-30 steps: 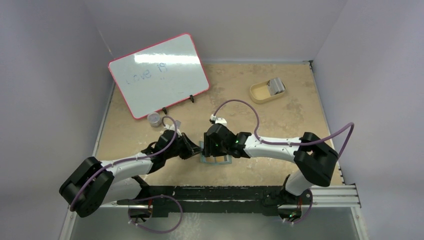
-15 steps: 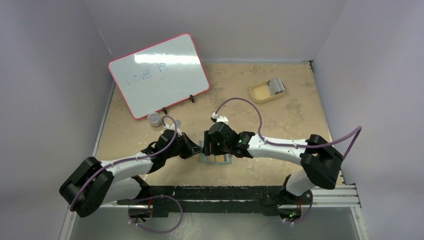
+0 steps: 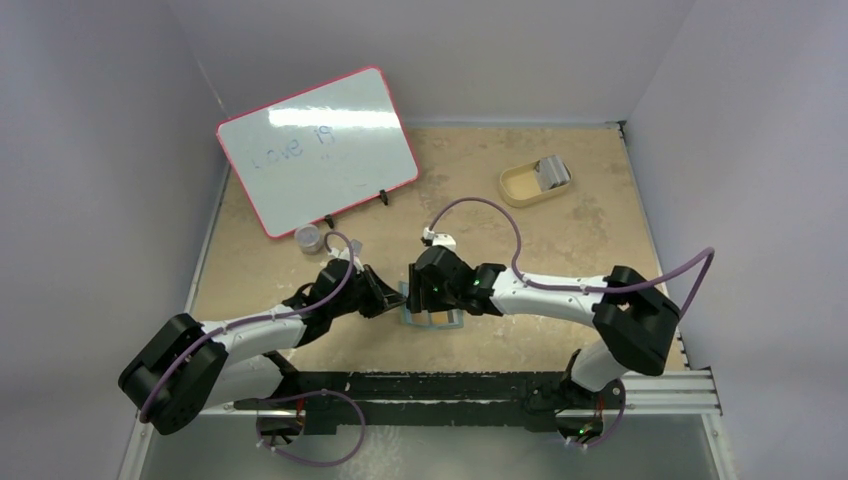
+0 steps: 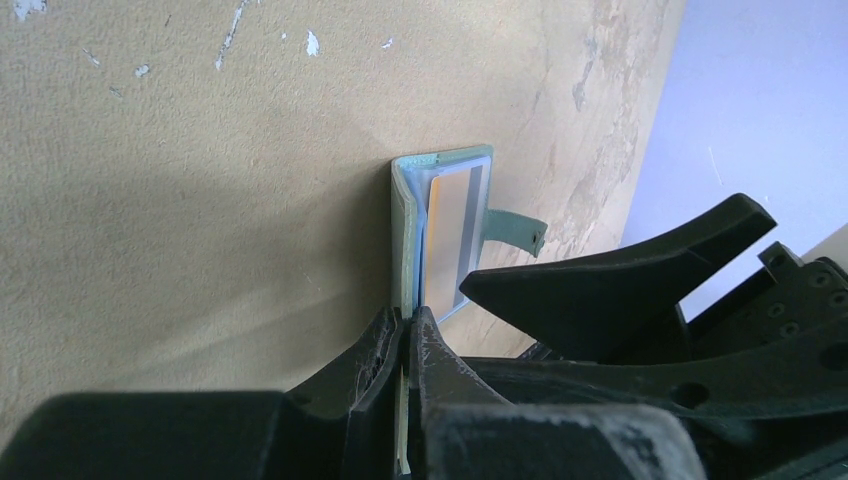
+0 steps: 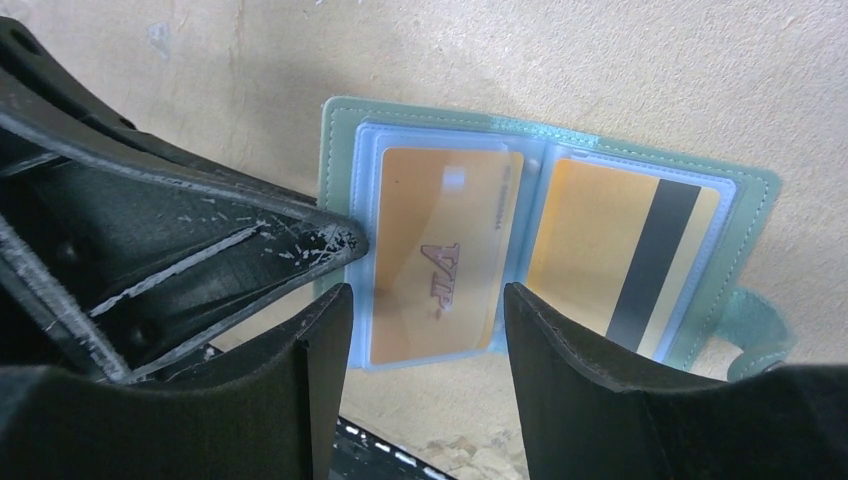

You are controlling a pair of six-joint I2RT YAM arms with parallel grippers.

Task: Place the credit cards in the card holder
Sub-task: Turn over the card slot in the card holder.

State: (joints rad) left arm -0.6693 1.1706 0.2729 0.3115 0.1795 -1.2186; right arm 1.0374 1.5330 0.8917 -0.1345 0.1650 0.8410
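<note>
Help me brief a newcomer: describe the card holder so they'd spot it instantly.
On the tan table, look near the front edge, where the left gripper and right gripper meet. The card holder lies open there. Unlike the tan tray far back, it is grey-green, with pale blue pockets showing gold cards.

I work in a robotics lab cell: plain pale walls point(image 3: 500, 50) box my tan table point(image 3: 580, 230), a mounting rail point(image 3: 660, 385) lines its near edge, a whiteboard point(image 3: 318, 150) leans at its far-left corner.

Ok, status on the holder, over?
Left fingers shut on holder edge. Right fingers open astride the left card. Holder open, right card pocketed too.
</note>
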